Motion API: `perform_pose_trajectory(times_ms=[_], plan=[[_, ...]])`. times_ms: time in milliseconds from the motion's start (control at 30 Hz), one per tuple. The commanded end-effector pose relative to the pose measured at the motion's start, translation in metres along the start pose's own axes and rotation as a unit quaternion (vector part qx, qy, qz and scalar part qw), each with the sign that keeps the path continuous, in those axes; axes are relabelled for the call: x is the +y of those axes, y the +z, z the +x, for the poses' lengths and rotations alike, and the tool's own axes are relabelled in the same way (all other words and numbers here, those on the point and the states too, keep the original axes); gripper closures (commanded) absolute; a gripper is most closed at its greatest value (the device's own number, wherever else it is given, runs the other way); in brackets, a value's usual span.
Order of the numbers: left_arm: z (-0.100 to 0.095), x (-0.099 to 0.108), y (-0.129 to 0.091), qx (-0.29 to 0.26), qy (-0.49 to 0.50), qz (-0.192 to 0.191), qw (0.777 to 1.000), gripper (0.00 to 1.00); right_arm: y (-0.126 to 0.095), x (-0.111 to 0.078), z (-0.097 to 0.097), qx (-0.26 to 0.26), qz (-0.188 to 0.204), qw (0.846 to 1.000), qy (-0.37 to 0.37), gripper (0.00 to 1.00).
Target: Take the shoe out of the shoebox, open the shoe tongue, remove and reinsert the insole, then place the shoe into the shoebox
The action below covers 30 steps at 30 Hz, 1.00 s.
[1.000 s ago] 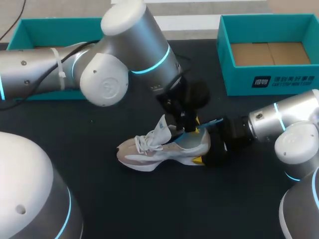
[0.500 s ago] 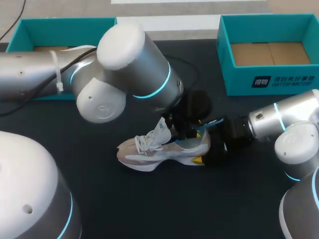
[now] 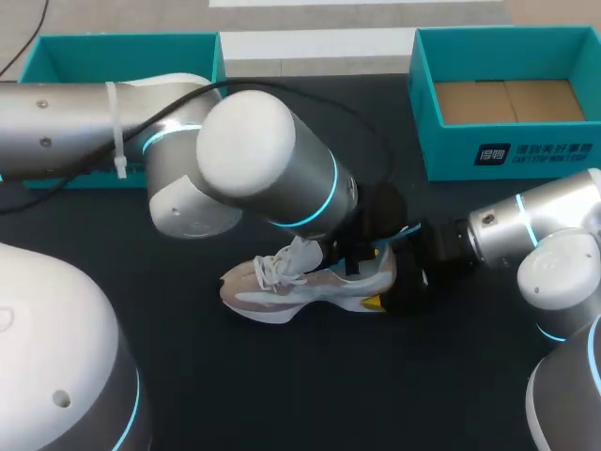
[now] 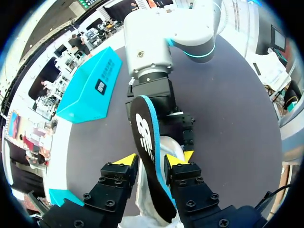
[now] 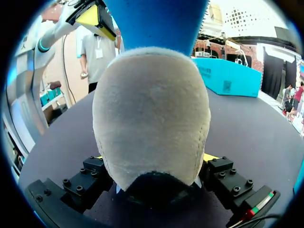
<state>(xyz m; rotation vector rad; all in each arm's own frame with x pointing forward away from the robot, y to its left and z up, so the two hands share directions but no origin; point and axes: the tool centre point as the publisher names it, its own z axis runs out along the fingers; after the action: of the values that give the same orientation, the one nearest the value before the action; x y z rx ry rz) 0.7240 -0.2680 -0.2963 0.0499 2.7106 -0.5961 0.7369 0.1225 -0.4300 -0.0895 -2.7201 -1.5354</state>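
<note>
White-and-beige shoe (image 3: 282, 291): sits on its sole near the middle of the black table (image 3: 282, 395). In the head view its toe points left and its heel right. The laces are loose and the tongue stands up.
Insole (image 4: 145, 137): black on top, with a blue edge and a blue underside. It rises steeply over the shoe's opening, its upper end in the air above the heel. Its lower end passes down between the left fingers toward the shoe.
Left gripper (image 4: 153, 160): over the shoe's opening, its yellow-tipped fingers part open around the insole, one on each side. In the head view the left arm's big joint hides most of it.
Right gripper (image 5: 152, 164): low at the table behind the shoe, clamped on the heel from both sides. The heel fills the space between the fingers, and only slivers of yellow show beside it.
Arms: the left arm comes in from the head view's left and reaches past the middle. The right arm comes in from the right, its wrist lying low along the table.
Shoebox (image 3: 526, 155): teal and open with a brown card floor, at the table's far right, well apart from the shoe.
Second box (image 3: 56, 47): teal, at the far left, partly behind the left arm.
</note>
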Motion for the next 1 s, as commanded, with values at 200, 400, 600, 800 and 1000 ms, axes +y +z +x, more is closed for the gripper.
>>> perform_pose_trajectory(times_ms=[200, 400, 600, 800, 1000], plan=[[0.005, -0.005, 0.014, -0.051, -0.021, 0.001, 0.998, 0.66, 0.006, -0.004, -0.001, 0.000, 0.002, 1.000, 0.000, 1.00], [0.000, -0.002, 0.018, -0.067, -0.049, 0.028, 0.996, 0.65, 0.006, -0.004, -0.001, 0.000, 0.002, 1.000, 0.000, 1.00], [-0.002, -0.001, 0.024, -0.084, -0.060, 0.043, 0.994, 0.64, 0.006, -0.004, -0.001, 0.000, 0.002, 1.000, 0.000, 1.00], [-0.004, 0.000, 0.027, -0.092, -0.066, 0.049, 0.992, 0.66, 0.006, -0.004, -0.001, 0.000, 0.002, 1.000, 0.000, 1.00], [-0.005, -0.003, 0.035, -0.090, -0.066, 0.045, 0.993, 0.67, 0.006, -0.004, -0.001, 0.000, 0.002, 1.000, 0.000, 1.00]])
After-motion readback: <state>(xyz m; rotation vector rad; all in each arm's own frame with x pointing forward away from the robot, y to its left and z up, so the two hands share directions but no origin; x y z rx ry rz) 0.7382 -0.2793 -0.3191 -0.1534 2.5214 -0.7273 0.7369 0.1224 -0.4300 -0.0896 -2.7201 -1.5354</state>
